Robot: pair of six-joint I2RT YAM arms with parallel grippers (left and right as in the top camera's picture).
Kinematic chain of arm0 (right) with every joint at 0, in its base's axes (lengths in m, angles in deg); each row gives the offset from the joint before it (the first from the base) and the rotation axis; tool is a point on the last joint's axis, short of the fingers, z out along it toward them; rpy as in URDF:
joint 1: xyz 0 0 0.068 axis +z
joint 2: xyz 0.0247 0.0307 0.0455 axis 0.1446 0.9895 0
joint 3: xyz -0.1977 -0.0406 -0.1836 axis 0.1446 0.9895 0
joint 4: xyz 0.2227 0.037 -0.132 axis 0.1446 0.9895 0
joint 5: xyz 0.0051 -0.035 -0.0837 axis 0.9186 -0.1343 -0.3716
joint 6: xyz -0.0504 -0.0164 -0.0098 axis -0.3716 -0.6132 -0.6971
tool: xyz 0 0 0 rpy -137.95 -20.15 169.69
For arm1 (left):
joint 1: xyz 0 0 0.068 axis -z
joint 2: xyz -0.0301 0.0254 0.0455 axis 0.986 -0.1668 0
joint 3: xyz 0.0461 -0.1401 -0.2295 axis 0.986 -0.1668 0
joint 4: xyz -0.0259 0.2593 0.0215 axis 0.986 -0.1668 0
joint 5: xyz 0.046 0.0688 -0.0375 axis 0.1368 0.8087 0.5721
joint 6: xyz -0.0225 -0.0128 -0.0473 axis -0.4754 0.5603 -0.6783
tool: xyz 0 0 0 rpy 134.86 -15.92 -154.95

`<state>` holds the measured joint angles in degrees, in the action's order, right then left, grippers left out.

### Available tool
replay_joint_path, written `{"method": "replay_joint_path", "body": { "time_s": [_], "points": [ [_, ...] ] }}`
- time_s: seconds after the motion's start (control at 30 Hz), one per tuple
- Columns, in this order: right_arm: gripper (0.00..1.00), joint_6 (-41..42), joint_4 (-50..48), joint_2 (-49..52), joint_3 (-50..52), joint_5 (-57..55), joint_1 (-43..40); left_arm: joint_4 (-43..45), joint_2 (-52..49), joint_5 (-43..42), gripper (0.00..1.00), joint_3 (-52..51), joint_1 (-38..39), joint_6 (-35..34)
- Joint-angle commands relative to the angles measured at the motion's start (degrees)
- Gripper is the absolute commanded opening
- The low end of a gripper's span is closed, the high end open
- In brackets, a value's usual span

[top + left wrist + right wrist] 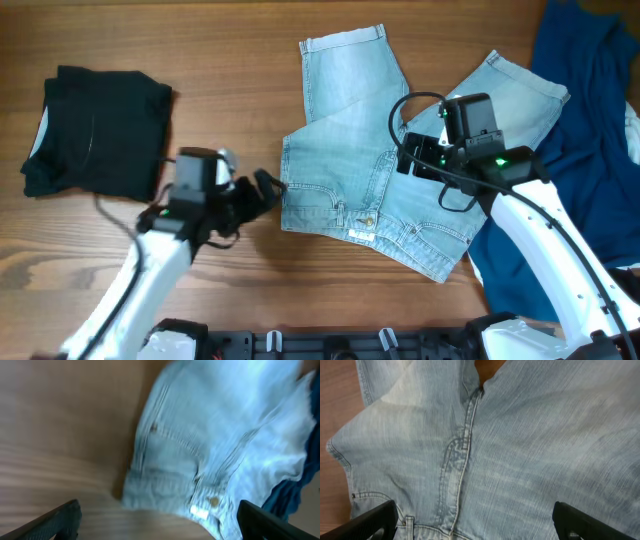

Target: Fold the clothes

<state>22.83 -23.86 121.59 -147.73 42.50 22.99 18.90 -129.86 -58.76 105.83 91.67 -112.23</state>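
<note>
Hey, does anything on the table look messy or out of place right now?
Yes. The denim shorts lie crooked, legs splayed in a V, one side overlapping the rumpled deep-blue garment. The black garment at the left looks neatly folded.

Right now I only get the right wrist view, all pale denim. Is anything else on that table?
Observer: Yes, a folded black garment lies at the left end, apart from the denim shorts.
Operator: And on the other side?
Observer: A deep-blue garment lies at the right, the shorts' edge overlapping it.
Operator: Where is the other arm?
Observer: The left gripper is beside the shorts' left edge, open.
</note>
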Motion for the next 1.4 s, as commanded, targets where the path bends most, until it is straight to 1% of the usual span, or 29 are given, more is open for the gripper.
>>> {"method": "replay_joint_path", "body": {
  "time_s": [0.0, 0.03, 0.17, 0.2, 0.23, 0.27, 0.3, 0.37, 0.43, 0.5, 0.53, 0.57, 0.6, 0.7, 0.73, 0.8, 0.83, 0.87, 0.9, 0.93, 1.0, 1.03, 1.07, 1.1, 1.13, 1.17, 1.2, 1.27, 1.37],
  "points": [
    [1.00, 0.35, 0.26, -0.13, -0.39, -1.20, -0.09, 0.26, -9.03, -1.75, 1.00, 0.83, 5.99, -13.94],
    [1.00, 0.33, 0.31, -0.13, -0.39, -1.20, -0.09, 0.74, -11.30, -1.73, 1.00, 0.83, 7.02, -15.34],
    [1.00, 0.31, 0.52, -0.13, -0.39, -1.20, -0.09, 6.40, -19.17, -1.16, 1.00, 0.83, 8.87, -15.52],
    [1.00, 0.33, 0.55, -0.13, -0.39, -1.20, -0.09, 7.50, -20.33, -1.62, 0.94, 0.83, 8.87, -15.56],
    [1.00, 0.33, 0.74, -0.13, -0.39, -1.20, -0.09, 7.80, -20.55, -1.60, 0.83, 0.83, 8.87, -15.56],
    [1.00, 0.33, 0.79, -0.13, -0.39, -1.20, -0.09, 8.35, -20.55, -1.60, 0.58, 0.83, 8.87, -15.52],
    [1.00, 0.33, 0.74, -0.13, -0.39, -1.22, -0.09, 8.63, -20.55, -1.57, 0.27, 0.83, 8.87, -15.52],
    [1.00, 0.31, 0.83, -0.13, -0.39, -1.20, -0.09, 8.79, -20.55, -1.55, 0.05, 0.83, 8.87, -15.52],
    [1.00, 0.31, 0.92, -0.13, -0.39, -1.22, -0.09, 8.76, -20.52, -1.53, 0.04, 0.83, 8.85, -15.43],
    [1.00, 0.31, 0.94, -0.13, -0.39, -1.42, -0.09, 8.94, -20.46, -1.09, 0.04, 0.85, 8.68, -15.06],
    [1.00, 0.31, 1.03, -0.13, -0.39, -1.64, -0.09, 9.05, -20.04, -0.90, 0.04, 0.87, 7.98, -13.29],
    [1.00, 0.33, 1.25, -0.13, -0.39, -1.84, -0.09, 9.09, -19.30, -0.87, 0.04, 1.22, 6.64, -9.77],
    [1.00, 0.33, 1.88, -0.13, -0.39, -2.75, -0.09, 7.58, -17.68, 0.26, 0.04, 3.21, 2.62, -2.78],
    [1.00, 0.48, 3.19, -0.13, -0.39, -3.37, -0.70, 1.31, -16.44, 10.56, 0.04, 13.64, -9.27, 6.82],
    [1.00, 0.70, 3.28, -0.13, -0.39, -3.32, -1.20, 1.09, -16.46, 12.41, 0.04, 17.57, -13.40, 9.14],
    [1.00, 1.55, 3.65, -0.13, -0.39, -3.34, -2.73, 0.66, -16.46, 12.81, 0.04, 24.17, -20.98, 8.90],
    [1.00, 1.79, 3.76, -0.13, -0.39, -3.34, -3.21, 0.35, -16.46, 12.31, 0.14, 25.14, -22.36, 8.90],
    [1.00, 1.84, 3.78, -0.13, -0.39, -3.37, -4.13, -1.40, -16.46, 11.45, 0.42, 25.68, -24.39, 8.87],
    [1.00, 1.81, 3.78, -0.13, -0.39, -3.37, -5.14, -5.29, -16.48, 11.06, 0.88, 25.68, -25.22, 8.87],
    [1.00, 1.79, 3.82, -0.13, -0.39, -3.39, -6.12, -8.90, -16.57, 10.86, 1.00, 25.68, -25.24, 8.90],
    [1.00, 1.79, 4.44, -0.13, -0.39, -4.48, -7.87, -16.39, -16.59, 10.01, 1.00, 25.62, -24.63, 8.92],
    [0.95, 1.60, 4.74, -0.04, -0.39, -4.90, -9.05, -19.43, -16.59, 9.75, 1.00, 25.62, -24.13, 8.92],
    [0.68, 1.57, 4.83, 0.22, -0.39, -5.05, -10.25, -22.69, -16.59, 8.44, 1.00, 25.59, -23.45, 8.92],
    [0.30, 0.50, 4.83, 0.96, -0.39, -4.96, -12.17, -25.86, -16.59, 6.78, 1.00, 25.49, -22.18, 8.92],
    [0.08, -0.26, 4.98, 1.88, -0.39, -4.79, -13.66, -27.30, -16.59, 6.80, 1.00, 25.24, -21.00, 8.96],
    [0.04, -1.53, 4.90, 3.65, -0.31, -4.57, -15.74, -27.93, -16.65, 6.80, 1.00, 24.72, -19.12, 8.96],
    [0.04, -2.54, 4.42, 6.01, -0.22, -4.26, -17.70, -27.89, -16.65, 6.80, 0.97, 24.13, -17.35, 8.96],
    [0.04, -6.19, 2.71, 10.71, -0.22, -1.25, -20.70, -27.58, -16.72, 6.84, 0.96, 23.26, -13.79, 8.96],
    [0.04, -7.58, -1.16, 19.87, -0.22, -0.07, -25.40, -26.86, -17.38, 7.28, 0.98, 23.26, -8.98, 8.94]
  ]
}}
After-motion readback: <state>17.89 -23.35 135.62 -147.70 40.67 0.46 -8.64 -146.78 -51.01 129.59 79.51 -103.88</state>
